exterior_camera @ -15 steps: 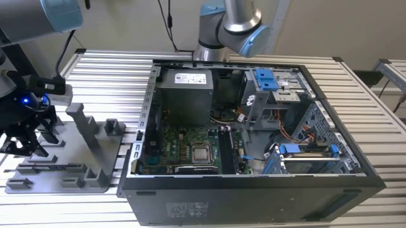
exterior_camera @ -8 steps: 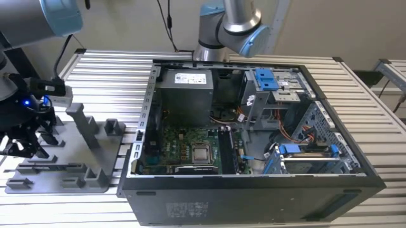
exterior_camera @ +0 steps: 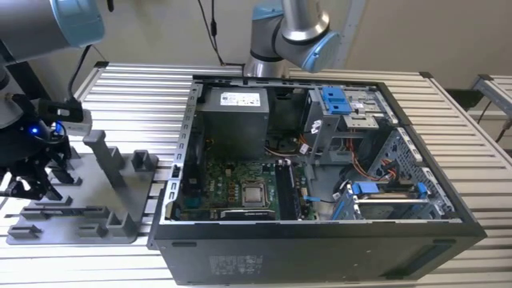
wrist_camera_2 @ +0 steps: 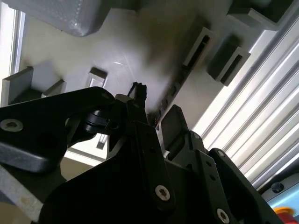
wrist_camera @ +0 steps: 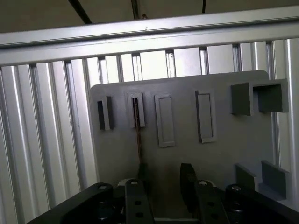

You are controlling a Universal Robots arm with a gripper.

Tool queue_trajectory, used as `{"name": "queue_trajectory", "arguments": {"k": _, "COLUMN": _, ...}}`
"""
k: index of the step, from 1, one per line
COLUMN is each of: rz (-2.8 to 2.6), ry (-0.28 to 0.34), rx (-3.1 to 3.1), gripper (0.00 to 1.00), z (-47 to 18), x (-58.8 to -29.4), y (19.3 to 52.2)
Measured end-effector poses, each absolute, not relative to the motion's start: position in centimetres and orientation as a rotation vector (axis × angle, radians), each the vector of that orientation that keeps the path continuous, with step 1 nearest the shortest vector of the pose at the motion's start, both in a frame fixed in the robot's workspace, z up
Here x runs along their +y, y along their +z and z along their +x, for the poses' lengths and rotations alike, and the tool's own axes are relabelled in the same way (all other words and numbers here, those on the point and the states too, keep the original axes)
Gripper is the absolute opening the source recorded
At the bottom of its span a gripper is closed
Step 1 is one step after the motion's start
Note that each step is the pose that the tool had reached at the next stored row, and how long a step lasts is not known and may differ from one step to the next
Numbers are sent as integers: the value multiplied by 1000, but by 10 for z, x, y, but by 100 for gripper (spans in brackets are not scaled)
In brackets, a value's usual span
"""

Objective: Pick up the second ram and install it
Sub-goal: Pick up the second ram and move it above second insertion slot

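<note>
The pick-up step seems in hand: the black gripper (wrist_camera: 162, 173) hangs with jaws spread over the thin, dark memory stick (wrist_camera: 138, 140), which stands on edge in the gray plastic holder tray (wrist_camera: 219, 154). A square pinch likely calls for centring on it.

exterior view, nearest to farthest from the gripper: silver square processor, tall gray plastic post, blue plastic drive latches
From the gripper:
1. Tall gray plastic post, close by on the gray holder plate.
2. Silver square processor, on the green board inside the black case.
3. Blue plastic drive latches, farthest, toward the exterior view's right.
</note>
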State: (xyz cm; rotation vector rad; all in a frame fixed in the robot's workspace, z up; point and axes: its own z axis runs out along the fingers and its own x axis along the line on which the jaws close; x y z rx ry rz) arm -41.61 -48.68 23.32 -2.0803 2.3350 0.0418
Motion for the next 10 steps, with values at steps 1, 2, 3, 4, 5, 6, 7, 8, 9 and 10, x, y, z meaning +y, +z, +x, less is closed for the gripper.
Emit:
{"name": "queue_trajectory", "arguments": {"k": 1, "rz": -2085, "ry": 42, "rx": 2331, "gripper": 42, "z": -416, "x": -487, "y": 232}}
{"name": "queue_trajectory", "arguments": {"k": 2, "rz": -2091, "ry": 42, "rx": 2326, "gripper": 42, "z": -416, "x": -487, "y": 231}}
{"name": "queue_trajectory", "arguments": {"k": 3, "rz": -2097, "ry": 42, "rx": 2320, "gripper": 42, "z": -416, "x": -487, "y": 230}}
{"name": "queue_trajectory", "arguments": {"k": 4, "rz": -2104, "ry": 42, "rx": 2314, "gripper": 42, "z": -416, "x": -487, "y": 229}}
{"name": "queue_trajectory", "arguments": {"k": 5, "rz": -2110, "ry": 42, "rx": 2309, "gripper": 42, "z": -416, "x": -488, "y": 228}}
{"name": "queue_trajectory", "arguments": {"k": 6, "rz": -2115, "ry": 43, "rx": 2305, "gripper": 42, "z": -416, "x": -488, "y": 227}}
{"name": "queue_trajectory", "arguments": {"k": 7, "rz": -2120, "ry": 44, "rx": 2301, "gripper": 42, "z": -416, "x": -489, "y": 226}}
{"name": "queue_trajectory", "arguments": {"k": 8, "rz": -2125, "ry": 45, "rx": 2298, "gripper": 42, "z": -416, "x": -491, "y": 225}}
{"name": "queue_trajectory", "arguments": {"k": 9, "rz": -2128, "ry": 45, "rx": 2295, "gripper": 42, "z": -416, "x": -492, "y": 225}}
{"name": "queue_trajectory", "arguments": {"k": 10, "rz": -2130, "ry": 46, "rx": 2294, "gripper": 42, "z": -416, "x": -495, "y": 224}}
